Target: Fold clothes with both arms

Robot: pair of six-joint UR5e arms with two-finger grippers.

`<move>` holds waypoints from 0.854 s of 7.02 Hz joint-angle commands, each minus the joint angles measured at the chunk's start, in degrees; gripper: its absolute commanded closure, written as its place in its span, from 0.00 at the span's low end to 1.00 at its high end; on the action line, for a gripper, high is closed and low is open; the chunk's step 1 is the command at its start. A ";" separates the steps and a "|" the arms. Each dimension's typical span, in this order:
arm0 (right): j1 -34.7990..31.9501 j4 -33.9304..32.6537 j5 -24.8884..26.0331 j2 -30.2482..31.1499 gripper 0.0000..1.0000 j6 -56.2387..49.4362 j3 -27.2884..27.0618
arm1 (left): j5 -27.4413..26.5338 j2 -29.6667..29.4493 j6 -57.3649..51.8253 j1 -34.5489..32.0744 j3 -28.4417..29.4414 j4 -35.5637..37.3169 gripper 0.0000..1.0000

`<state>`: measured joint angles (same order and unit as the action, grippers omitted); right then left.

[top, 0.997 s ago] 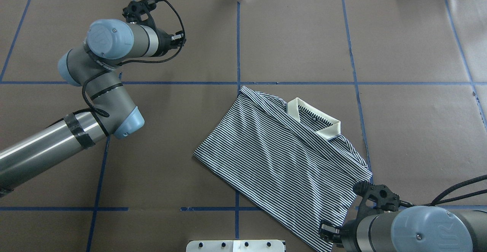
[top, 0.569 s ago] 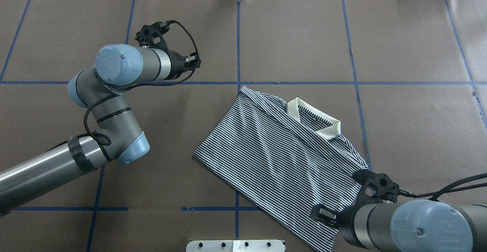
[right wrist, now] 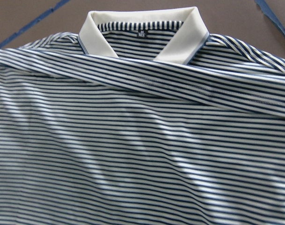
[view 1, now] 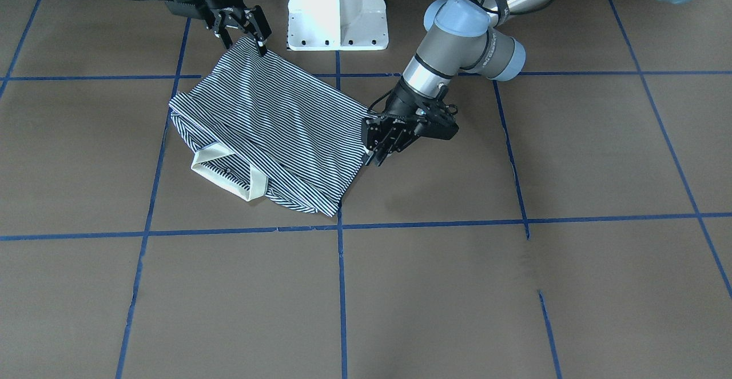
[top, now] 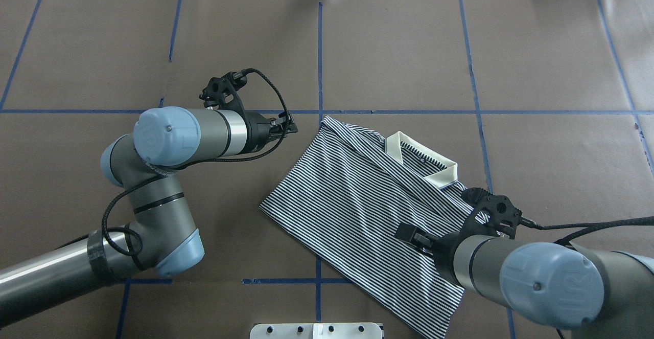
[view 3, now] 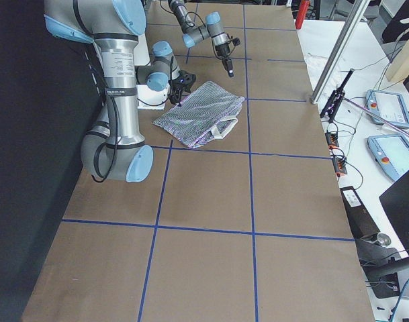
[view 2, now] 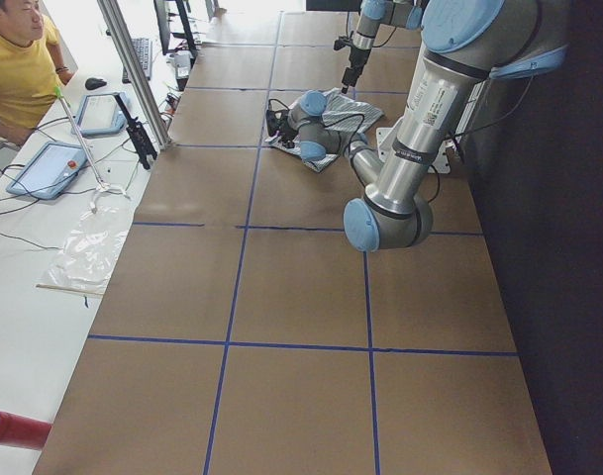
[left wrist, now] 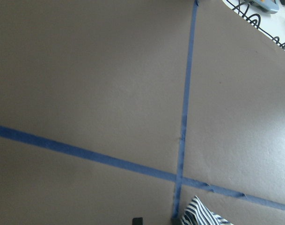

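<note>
- Shirt (top: 357, 206), navy-and-white striped, lies folded into a rough rectangle and skewed to the grid, near the middle of the table (top: 536, 63). Its cream collar (top: 434, 167) is turned away from the robot.
- Right gripper (view 1: 245, 39) hovers over the right part of the shirt's body. Its fingers are spread wide and hold nothing.
- Left gripper (view 1: 382, 149) moves above the table just beside the shirt's left edge. Its fingers are parted and empty.
- Blue tape lines (top: 398, 112) cross the brown table covering.
- White pedestal base (view 1: 337, 7) stands at the robot's edge.
</note>
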<state>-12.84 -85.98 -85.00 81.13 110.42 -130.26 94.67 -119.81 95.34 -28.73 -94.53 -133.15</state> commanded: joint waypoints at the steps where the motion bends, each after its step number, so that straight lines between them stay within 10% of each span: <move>1: -7.08 0.20 -0.34 -3.95 0.00 -1.25 4.21 | -0.45 7.00 1.17 1.75 -4.60 0.61 0.63; 6: -8.69 0.64 -0.61 -4.49 0.00 -6.54 6.78 | -6.07 4.49 -2.15 8.34 -7.95 20.98 0.59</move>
<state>-21.58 -85.39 -85.57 76.71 104.20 -123.70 89.22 -115.33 95.10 -21.00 -101.57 -116.09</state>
